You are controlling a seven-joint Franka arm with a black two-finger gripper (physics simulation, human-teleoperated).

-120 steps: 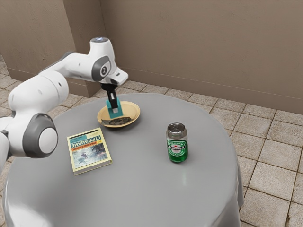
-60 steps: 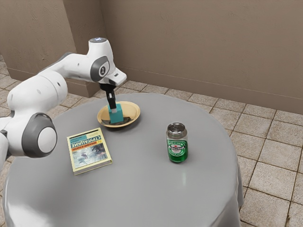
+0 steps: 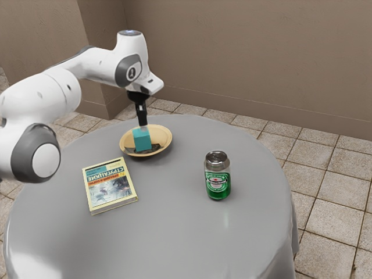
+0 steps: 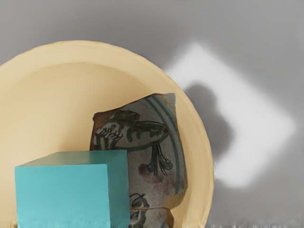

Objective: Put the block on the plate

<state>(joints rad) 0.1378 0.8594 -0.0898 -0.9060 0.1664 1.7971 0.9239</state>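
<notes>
— Where is the block (image 3: 142,140) being now, please?
— It is sitting inside the plate (image 3: 168,140), and the plate is standing on the grey round surface (image 3: 174,232). The block is showing a flat top and is lying level, as far as I am seeing.
— And the end effector (image 3: 143,127), is it holding something?
— It is pointing down, with its lower end at the upper edge of the block in the exterior view. I cannot tell whether it is standing apart or together, nor whether it is touching the block.
— What is the wrist view showing?
— The blue-green block is covering a part of a patterned broken piece (image 4: 142,128), which is also lying in the plate, near the rim. Outside the plate, a bright patch (image 4: 256,118) is shining on the surface.
— Are other things standing around?
— Yes. A book (image 3: 110,186) is lying with its cover up, nearer to the exterior camera than the plate and more to the exterior view's left. A green and silver can (image 3: 217,177) is standing upright toward the exterior view's right, well apart from the plate.
— And the arm (image 3: 43,96)?
— The white arm is reaching in from the exterior view's left.
</notes>
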